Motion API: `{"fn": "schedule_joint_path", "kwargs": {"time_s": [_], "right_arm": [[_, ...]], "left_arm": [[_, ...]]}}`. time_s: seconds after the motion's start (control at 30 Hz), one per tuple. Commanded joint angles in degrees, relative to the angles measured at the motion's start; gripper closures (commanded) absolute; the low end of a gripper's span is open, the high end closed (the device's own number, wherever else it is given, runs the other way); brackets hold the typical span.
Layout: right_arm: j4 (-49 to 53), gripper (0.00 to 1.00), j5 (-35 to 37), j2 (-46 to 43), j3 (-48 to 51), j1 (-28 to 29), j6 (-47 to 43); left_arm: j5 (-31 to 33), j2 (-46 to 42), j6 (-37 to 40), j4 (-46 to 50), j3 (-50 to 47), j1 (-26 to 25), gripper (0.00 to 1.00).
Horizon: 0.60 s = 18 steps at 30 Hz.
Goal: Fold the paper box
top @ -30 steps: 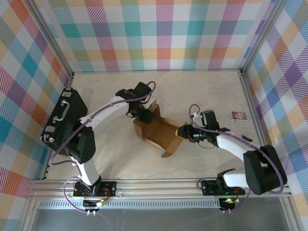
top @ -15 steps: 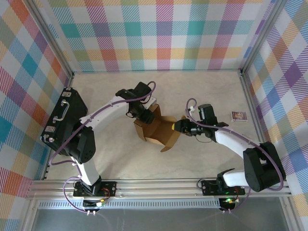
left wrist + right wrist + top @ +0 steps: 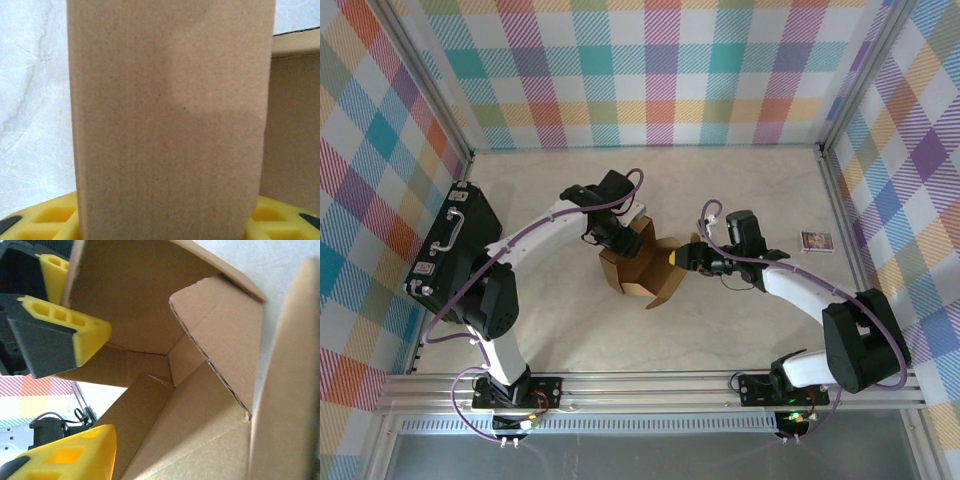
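While both arms reach in toward the middle of the table (image 3: pixel 740 190), the paper box (image 3: pixel 638 268) sits there between them, a little left of centre. It is partly folded: its brown walls stand up around an open hollow, and 1 flap (image 3: pixel 661 295) sticks out toward the near right.

The left gripper (image 3: pixel 611 237) is at the far left corner of the box. In the left wrist view a plain cardboard panel (image 3: pixel 170 120) runs up between its 2 yellow fingers (image 3: pixel 52 219) and fills the whole gap. In the right wrist view those same fingers (image 3: pixel 82 332) sit on either side of a thin box wall. This gripper is clamped on the paper box.

The right gripper (image 3: pixel 682 257) meets the right side of the box, its tip against the cardboard. In its own wrist view 1 yellow finger (image 3: pixel 70 452) reaches into the hollow of the box, while a blurred cardboard edge (image 3: pixel 290 390) close to the lens covers the right side. Its jaws are apart, not pinching the cardboard.

A black case (image 3: pixel 455 250) lies at the left edge of the table, well apart from the box. A small packet (image 3: pixel 817 241) lies near the right wall, to the right of the right gripper and apart from the box.
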<state>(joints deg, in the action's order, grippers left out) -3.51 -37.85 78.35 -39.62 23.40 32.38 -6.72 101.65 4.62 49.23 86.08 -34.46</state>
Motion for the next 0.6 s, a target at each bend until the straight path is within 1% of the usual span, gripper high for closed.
{"fn": "schedule_joint_path", "kwargs": {"time_s": [0.0, 0.23, 0.37, 0.57], "right_arm": [[-6.11, 0.46, -2.36, 0.62, -1.49, 0.84, -0.08], [-10.48, 0.46, -4.44, 1.37, -2.18, 1.56, 0.44], [-9.9, 0.46, -3.74, 2.11, -2.05, 1.74, -0.76], [-10.91, 0.45, -3.97, 3.35, -1.61, 1.74, -0.53]], "left_arm": [[-3.47, -0.32, -1.18, -0.32, -0.79, -0.16, 0.46], [-5.23, -1.15, -1.72, -0.56, -0.82, -0.11, 0.46], [-5.03, -1.33, -1.72, -0.45, -0.9, -0.13, 0.46], [-6.48, -2.15, -1.81, -1.76, -1.5, -0.15, 0.46]]}}
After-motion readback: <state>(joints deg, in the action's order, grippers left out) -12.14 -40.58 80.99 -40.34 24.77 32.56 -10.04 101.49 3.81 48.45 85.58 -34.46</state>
